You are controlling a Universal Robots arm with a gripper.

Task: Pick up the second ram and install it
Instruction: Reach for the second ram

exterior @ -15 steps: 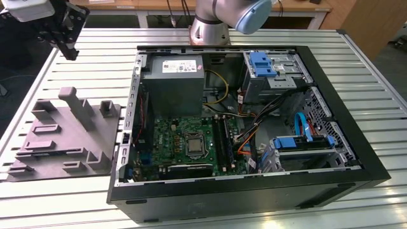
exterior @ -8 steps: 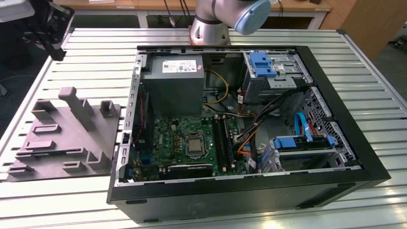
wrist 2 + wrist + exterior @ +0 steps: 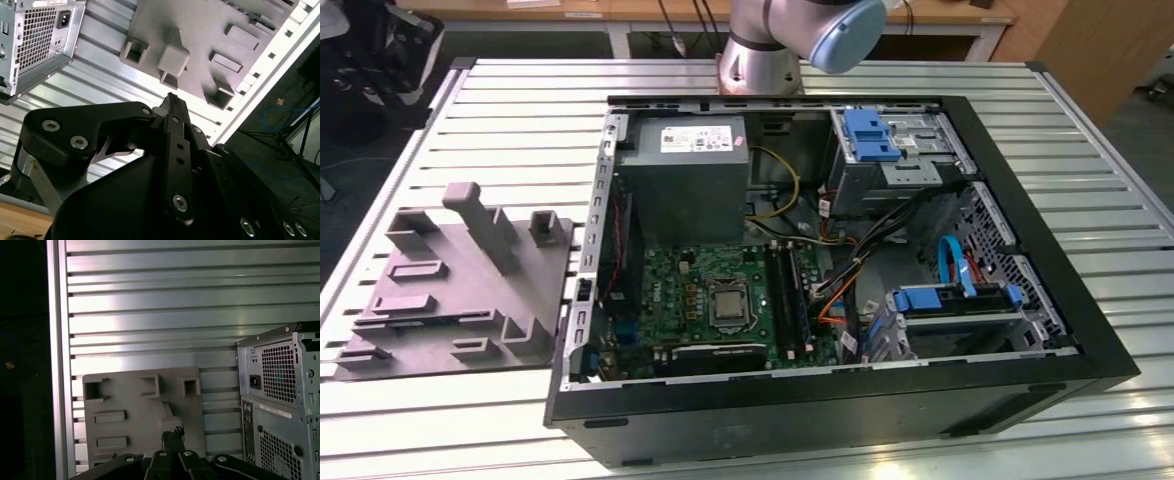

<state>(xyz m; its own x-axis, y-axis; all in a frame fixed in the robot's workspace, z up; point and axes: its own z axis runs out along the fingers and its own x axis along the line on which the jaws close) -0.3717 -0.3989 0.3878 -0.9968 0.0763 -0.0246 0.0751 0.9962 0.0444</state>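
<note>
The gripper [image 3: 172,434] is seen in both wrist views with its fingers [image 3: 162,460] closed tip against tip, and nothing can be made out between them. Well below the fingertips, the grey moulded tray [image 3: 135,405] is laid on the slatted metal table [image 3: 150,300], its pockets and slots turned up toward the hand. Past the tray, off to one side of the hand, the open computer case [image 3: 787,415] is set, with the power supply [image 3: 683,175] mounted at one end. Deeper inside it, long dark strips [image 3: 787,288] are seated in the memory slots beside the processor socket [image 3: 724,303]. Whether one of them is the second ram cannot be told, so its place is not certain. The stick is judged to be light, stiff and thin, yet fragile. It is best taken across its two flat faces near the middle or by its short ends, with the chips spared heavy pressure and the contact edge kept untouched.
</note>
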